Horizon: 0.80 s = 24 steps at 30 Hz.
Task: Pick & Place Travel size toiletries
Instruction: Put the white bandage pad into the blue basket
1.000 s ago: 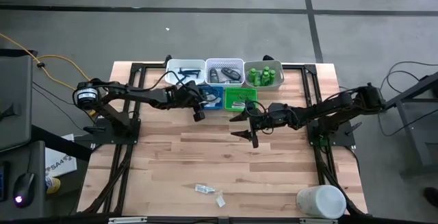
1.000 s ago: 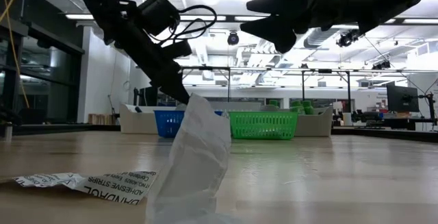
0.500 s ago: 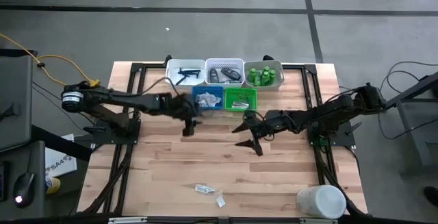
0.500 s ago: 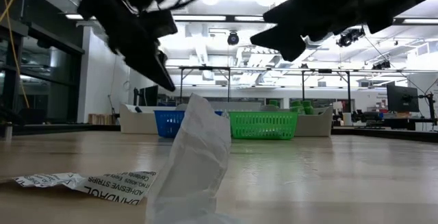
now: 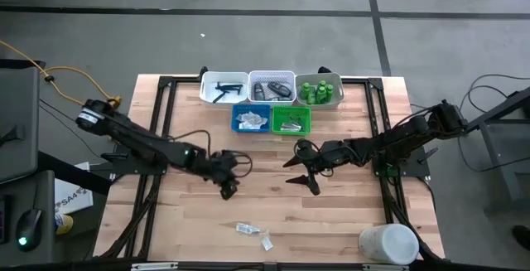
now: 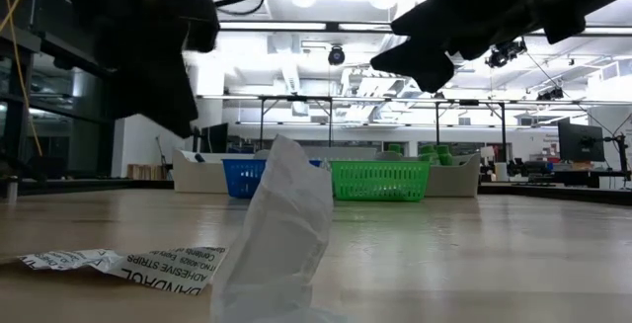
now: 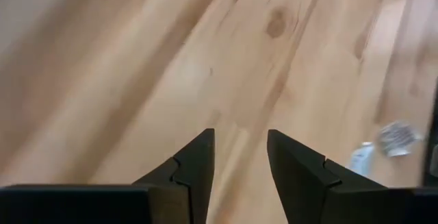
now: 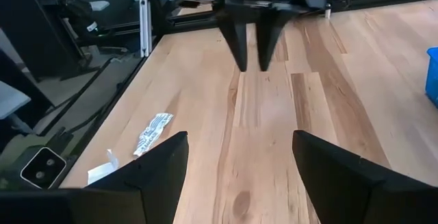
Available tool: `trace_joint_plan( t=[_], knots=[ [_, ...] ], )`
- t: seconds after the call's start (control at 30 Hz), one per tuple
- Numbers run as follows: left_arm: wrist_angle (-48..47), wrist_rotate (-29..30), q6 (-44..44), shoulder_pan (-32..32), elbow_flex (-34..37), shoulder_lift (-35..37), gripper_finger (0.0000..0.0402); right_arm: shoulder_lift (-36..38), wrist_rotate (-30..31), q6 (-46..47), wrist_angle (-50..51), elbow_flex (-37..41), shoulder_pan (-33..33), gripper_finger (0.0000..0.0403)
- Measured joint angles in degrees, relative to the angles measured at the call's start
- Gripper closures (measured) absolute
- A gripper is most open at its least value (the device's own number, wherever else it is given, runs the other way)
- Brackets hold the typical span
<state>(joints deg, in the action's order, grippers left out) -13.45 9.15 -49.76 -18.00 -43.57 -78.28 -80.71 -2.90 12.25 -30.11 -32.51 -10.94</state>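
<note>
Two toiletry packets lie flat on the wood near the table's front edge: a clear one point(image 5: 245, 229) and a white one point(image 5: 267, 242). They also show as the clear packet point(image 7: 397, 136) and the white packet point(image 7: 361, 159), and close up as a packet point(image 6: 281, 234) in the low view. Green bottles point(image 5: 319, 91) stand in the far right tray. My left gripper point(image 5: 227, 190) hangs open over bare wood at mid-table, tilted down, nothing between its fingers point(image 7: 198, 157). My right gripper point(image 5: 301, 174) is open wide, to the right of it, facing it.
Three white trays point(image 5: 224, 87) line the far edge, with a blue tray point(image 5: 251, 119) and a green tray point(image 5: 291, 119) in front of them. A large white container point(image 5: 387, 244) stands at the near right corner. Bare wood lies between the grippers and the packets.
My left gripper has swung away from the blue tray toward the table's near edge, rolling about its own axis, and now hangs over bare wood. My right gripper has drifted a little toward the near edge and stays open wide.
</note>
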Motion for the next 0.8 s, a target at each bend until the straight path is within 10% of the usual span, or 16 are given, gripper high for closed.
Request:
trace_joint_plan(
  t=[0.43,0.8],
  knots=[
    [-0.7,6.1,-26.5,-11.2,-3.2,-2.9,0.0266,0.0,-0.2,4.8,4.7,0.0,-0.3,0.0147],
    [-22.9,5.5,-33.2,-13.9,-30.0,-22.1,0.0266,0.0,1.9,10.1,8.7,0.0,-6.8,0.0147]
  ],
)
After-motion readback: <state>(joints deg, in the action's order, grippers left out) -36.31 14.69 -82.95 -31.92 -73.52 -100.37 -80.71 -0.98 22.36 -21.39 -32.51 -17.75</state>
